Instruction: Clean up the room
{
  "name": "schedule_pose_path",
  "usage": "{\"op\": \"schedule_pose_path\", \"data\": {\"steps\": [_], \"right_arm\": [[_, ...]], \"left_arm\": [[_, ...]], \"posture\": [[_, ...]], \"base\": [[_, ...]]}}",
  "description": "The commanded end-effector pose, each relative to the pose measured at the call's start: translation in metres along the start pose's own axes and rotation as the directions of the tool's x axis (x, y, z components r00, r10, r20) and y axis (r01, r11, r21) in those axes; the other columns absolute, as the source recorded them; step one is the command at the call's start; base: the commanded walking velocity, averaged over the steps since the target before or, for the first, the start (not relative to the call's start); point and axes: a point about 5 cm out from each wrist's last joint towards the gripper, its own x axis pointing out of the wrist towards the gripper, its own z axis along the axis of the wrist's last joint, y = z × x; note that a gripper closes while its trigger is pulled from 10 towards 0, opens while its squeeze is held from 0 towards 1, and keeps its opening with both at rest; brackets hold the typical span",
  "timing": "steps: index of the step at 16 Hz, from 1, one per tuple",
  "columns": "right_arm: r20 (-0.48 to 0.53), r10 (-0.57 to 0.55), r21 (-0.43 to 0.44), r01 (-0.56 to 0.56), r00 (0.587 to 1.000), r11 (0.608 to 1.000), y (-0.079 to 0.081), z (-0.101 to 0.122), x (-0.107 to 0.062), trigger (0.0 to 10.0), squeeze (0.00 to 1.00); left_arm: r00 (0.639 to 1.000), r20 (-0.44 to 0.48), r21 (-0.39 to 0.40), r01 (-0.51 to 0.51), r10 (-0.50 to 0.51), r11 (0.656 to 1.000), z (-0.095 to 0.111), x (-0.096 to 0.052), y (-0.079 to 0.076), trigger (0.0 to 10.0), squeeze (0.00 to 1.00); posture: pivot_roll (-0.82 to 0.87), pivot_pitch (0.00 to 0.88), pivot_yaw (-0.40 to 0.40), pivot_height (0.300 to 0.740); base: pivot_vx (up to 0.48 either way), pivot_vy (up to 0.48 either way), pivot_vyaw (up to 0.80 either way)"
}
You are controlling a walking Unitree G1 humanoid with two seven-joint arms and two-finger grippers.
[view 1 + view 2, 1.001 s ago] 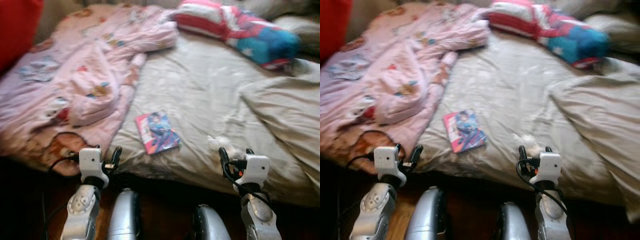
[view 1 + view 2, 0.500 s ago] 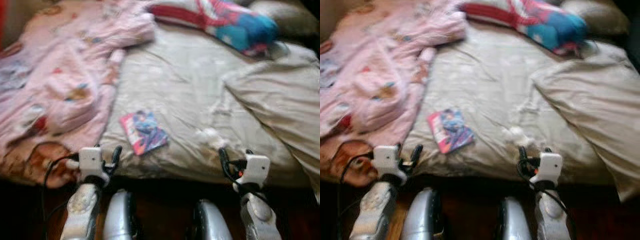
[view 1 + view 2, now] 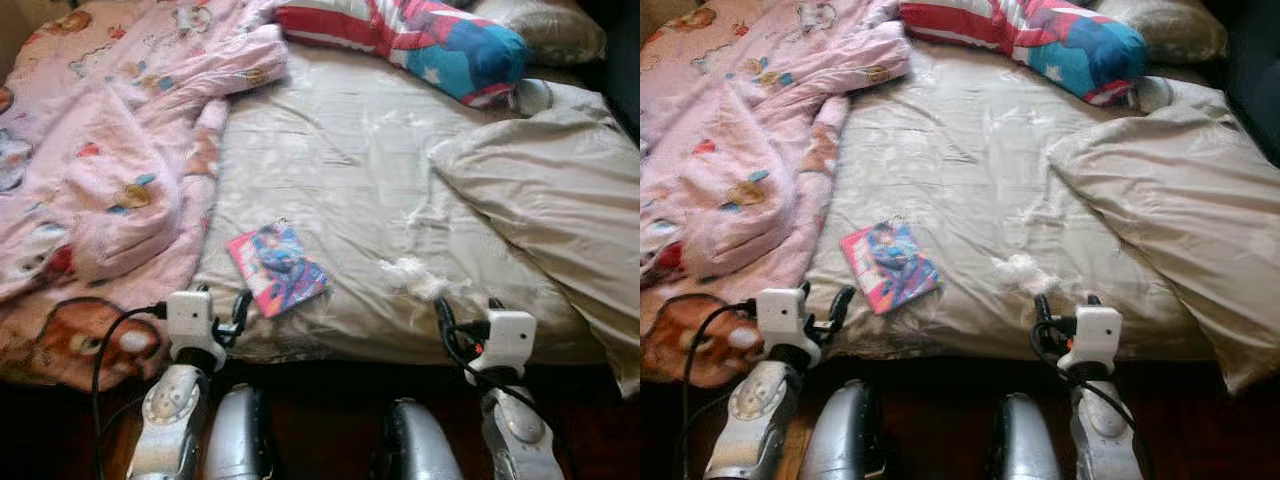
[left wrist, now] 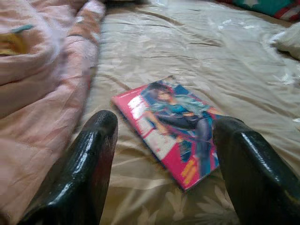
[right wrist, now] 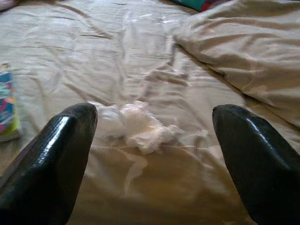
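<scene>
**Figure: Both grippers poised at the bed edge, with risks to the pick-up**

The bed point(image 3: 340, 170), covered by a beige sheet, filled most of the head views. A pink printed blanket point(image 3: 110, 170) lay heaped over the robot's left part of it, and a rumpled beige duvet point(image 3: 550, 210) lay on the right. A striped red, white and blue pillow point(image 3: 420, 35) rested at the far end. Near the front edge a pink-covered book point(image 3: 277, 267) lay flat on the sheet, just beside the blanket's fold. Further to the right sat a small crumpled white wad point(image 3: 410, 277), probably tissue or plastic.

The left gripper point(image 4: 164, 154) hovered at the mattress edge with its fingers spread apart, the book framed between them but untouched. The right gripper point(image 5: 150, 154) likewise held its fingers wide, aimed at the wad and empty.

Judged risks: the flat book offered no raised edge, so closing fingers could skate over the cover, push it deeper onto the bed, or pinch the sheet beneath it. The soft mattress would probably yield under pressure and spoil the grasp depth. The wad looked light and loose; a finger brushing it might flick it away or catch a crease of sheet instead. A black cable point(image 3: 105, 335) looping by the left arm could snag the blanket.
</scene>
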Motion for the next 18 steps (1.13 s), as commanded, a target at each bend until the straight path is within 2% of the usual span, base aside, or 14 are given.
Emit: {"op": "schedule_pose_path", "data": {"steps": [1, 8, 10, 15, 18], "right_arm": [[-0.003, 0.008, -0.001, -0.008, 1.000, 1.000, 0.0016, -0.0015, -0.0022, 10.0, 0.00], [-0.023, -0.042, 0.043, 0.043, 0.999, 0.998, -0.0036, -0.0038, -0.0010, 10.0, 0.00], [-0.026, -0.048, 0.063, 0.050, 0.999, 0.997, -0.0036, -0.0048, -0.0012, 10.0, 0.00], [-0.011, -0.053, 0.050, 0.054, 0.999, 0.997, -0.0040, -0.0026, -0.0006, 10.0, 0.00], [-0.056, -0.069, 0.032, 0.071, 0.996, 0.997, -0.0084, -0.0069, 0.0029, 10.0, 0.00]], "left_arm": [[1.000, -0.026, 0.002, -0.012, 0.012, 1.000, -0.0048, -0.0047, 0.0030, 10.0, 0.00], [1.000, -0.027, 0.002, -0.009, 0.009, 1.000, -0.0048, -0.0047, 0.0023, 10.0, 0.00], [1.000, -0.027, 0.001, -0.009, 0.010, 1.000, -0.0049, -0.0049, 0.0022, 10.0, 0.00], [1.000, -0.026, 0.002, -0.013, 0.013, 1.000, -0.0053, -0.0054, 0.0030, 10.0, 0.00], [1.000, -0.025, -0.003, -0.006, 0.006, 1.000, -0.0050, -0.0063, 0.0019, 10.0, 0.00]], "posture": [[0.04, 0.217, -0.036, 0.609], [0.04, 0.220, -0.034, 0.609], [0.04, 0.220, -0.035, 0.609], [0.04, 0.219, -0.035, 0.609], [0.04, 0.228, -0.032, 0.609]], "base": [[0.247, 0.000, 0.67], [0.258, 0.000, 0.00], [0.262, 0.000, -0.67], [0.266, 0.000, 0.00], [0.000, 0.000, 0.00]]}}
